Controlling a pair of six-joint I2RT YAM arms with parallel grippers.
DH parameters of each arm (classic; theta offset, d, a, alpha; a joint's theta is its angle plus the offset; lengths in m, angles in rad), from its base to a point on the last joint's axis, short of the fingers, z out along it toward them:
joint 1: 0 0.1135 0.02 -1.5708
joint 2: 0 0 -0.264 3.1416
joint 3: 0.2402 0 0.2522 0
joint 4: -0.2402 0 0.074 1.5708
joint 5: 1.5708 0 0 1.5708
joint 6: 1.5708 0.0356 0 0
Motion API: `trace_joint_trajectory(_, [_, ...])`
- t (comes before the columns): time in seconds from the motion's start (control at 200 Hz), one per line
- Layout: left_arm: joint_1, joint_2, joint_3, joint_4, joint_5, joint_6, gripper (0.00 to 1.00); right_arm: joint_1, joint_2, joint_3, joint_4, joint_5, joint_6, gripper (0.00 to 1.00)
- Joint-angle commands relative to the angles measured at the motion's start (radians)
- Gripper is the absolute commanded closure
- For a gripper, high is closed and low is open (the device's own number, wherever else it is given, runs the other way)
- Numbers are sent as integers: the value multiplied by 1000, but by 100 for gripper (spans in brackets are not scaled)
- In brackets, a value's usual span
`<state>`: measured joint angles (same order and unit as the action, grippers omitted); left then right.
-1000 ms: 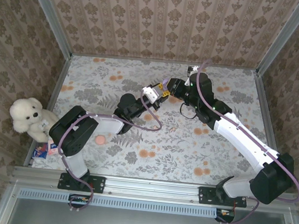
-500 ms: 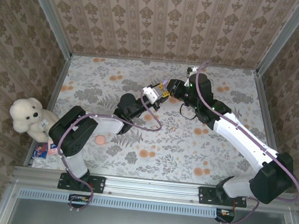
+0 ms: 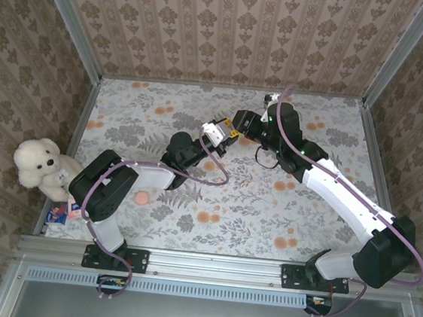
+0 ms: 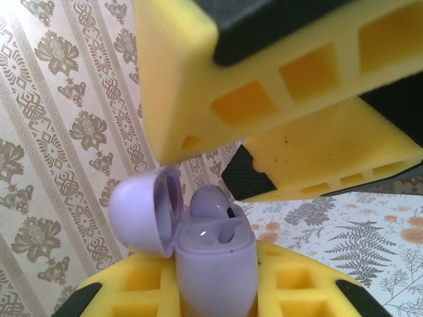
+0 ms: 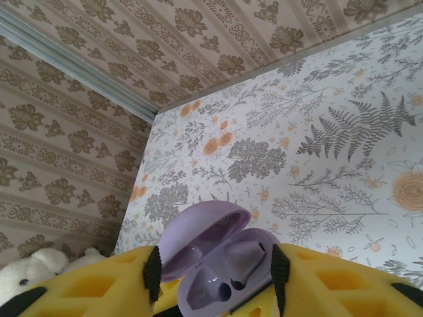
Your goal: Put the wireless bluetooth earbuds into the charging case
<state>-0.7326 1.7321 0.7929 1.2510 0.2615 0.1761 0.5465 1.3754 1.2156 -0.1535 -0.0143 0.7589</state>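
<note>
The lilac charging case (image 4: 218, 264) stands upright with its lid (image 4: 142, 211) swung open to the left, and my left gripper (image 4: 215, 298) is shut on its lower body. One lilac earbud (image 4: 211, 203) sits in the far slot, while the near slot is empty. My right gripper (image 4: 211, 165) hovers just above with its yellow fingers (image 4: 178, 86) apart and holding nothing. In the right wrist view, the open case (image 5: 211, 294) and the seated earbud (image 5: 248, 257) lie between my right gripper (image 5: 217, 281)'s spread fingers. From above, both grippers meet mid-table: left (image 3: 214, 134), right (image 3: 239, 123).
A white teddy bear (image 3: 40, 167) sits against the left rail, with a small card (image 3: 58, 214) below it. A small pink round thing (image 3: 141, 196) lies on the floral tabletop (image 3: 266, 210) near the left arm. Patterned walls close in the back and sides.
My right gripper's jaws have spread apart over the case. The left gripper and the case have stayed put.
</note>
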Motion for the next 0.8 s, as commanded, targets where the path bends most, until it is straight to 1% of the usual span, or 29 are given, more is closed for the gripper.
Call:
trace_joint_trajectory(0.0, [1, -38, 24, 57, 1, -18, 100, -16, -49, 40, -45, 14, -16, 45])
trace_joint_trajectory(0.165, [9, -50, 12, 59, -7, -27, 100, -40, -97, 31, -65, 26, -13, 39])
trace_joint_trajectory(0.32, [56, -83, -21, 59, -11, -56, 100, -45, -125, 16, -122, 25, -41, 39])
trace_joint_trajectory(0.435, [105, -129, -65, 59, -11, -67, 100, -46, -117, -17, -192, 12, -74, 39])
trace_joint_trajectory(0.5, [134, -155, -92, 59, -11, -75, 100, -45, -100, -43, -221, -7, -81, 39])
trace_joint_trajectory(0.635, [189, -219, -149, 57, -19, -76, 100, -32, -27, -95, -224, -68, -54, 41])
trace_joint_trajectory(0.695, [215, -241, -173, 57, -29, -83, 100, -3, 8, -95, -226, -73, -39, 42])
trace_joint_trajectory(0.795, [254, -281, -210, 56, -57, -98, 100, 74, 129, -52, -241, -59, -9, 43])
